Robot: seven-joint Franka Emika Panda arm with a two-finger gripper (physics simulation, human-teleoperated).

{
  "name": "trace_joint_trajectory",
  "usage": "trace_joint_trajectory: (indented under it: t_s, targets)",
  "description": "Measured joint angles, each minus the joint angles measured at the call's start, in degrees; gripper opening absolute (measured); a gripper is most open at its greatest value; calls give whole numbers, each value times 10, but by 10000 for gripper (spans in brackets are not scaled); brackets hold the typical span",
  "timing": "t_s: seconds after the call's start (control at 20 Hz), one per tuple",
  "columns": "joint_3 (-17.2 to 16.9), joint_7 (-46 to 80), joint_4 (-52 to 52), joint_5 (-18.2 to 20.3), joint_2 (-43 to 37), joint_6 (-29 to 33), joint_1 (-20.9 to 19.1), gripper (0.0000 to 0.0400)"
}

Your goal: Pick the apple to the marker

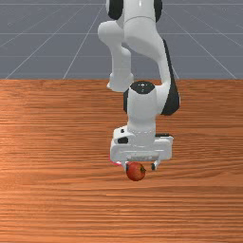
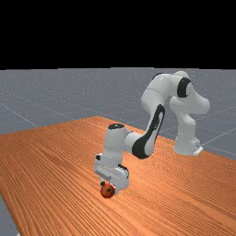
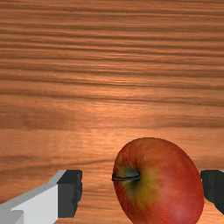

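The hand (image 1: 140, 166) is standing wide open, its fingers parted beyond the apple's width, and it is gripping nothing. The apple (image 3: 164, 188) is sitting off-centre between them, over the tabletop (image 1: 57, 142). It is lying right up against or just beside the finger (image 3: 213, 187) on the front view's left, while a plain gap is separating it from the other finger (image 3: 70, 192). Its stalk (image 3: 126, 177) is pointing toward that gap. By the hand's edge on the front view's left, a thin pink-red sliver (image 1: 116, 163) is peeping out, probably part of the marker; the rest is hiding behind the hand, so its full place and height are staying unclear.

The step in hand is looking like the last lining-up before the grasp, with the carry to the marker wholly to come. The off-centre fit is posing the main risk: if the hand is closing from here, the nearer finger may be shoving the apple sideways before the other one is meeting it, and round skin may be rolling or twisting under that push. Going lower without centring may be bringing the nearer fingertip down on the apple's flank and knocking it away. The fingers' depth beside the apple is hard to judge; if they are biting above its widest part, it may be squeezing out downward during the lift. Shifting the hand slightly toward the nearer finger's side before closing should be easing this.
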Motion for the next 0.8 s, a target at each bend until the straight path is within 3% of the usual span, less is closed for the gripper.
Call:
trace_joint_trajectory:
  t_s: [0.25, 0.3, 0.7, 0.8]
  targets:
    - [2, 5, -8, 0, 13, 3, 0, 400]
    - [3, 9, -9, 0, 16, 3, 4, 307]
    - [1, 20, -24, 2, 7, 2, 9, 304]
    - [-8, 21, -86, 0, -28, 3, 11, 305]
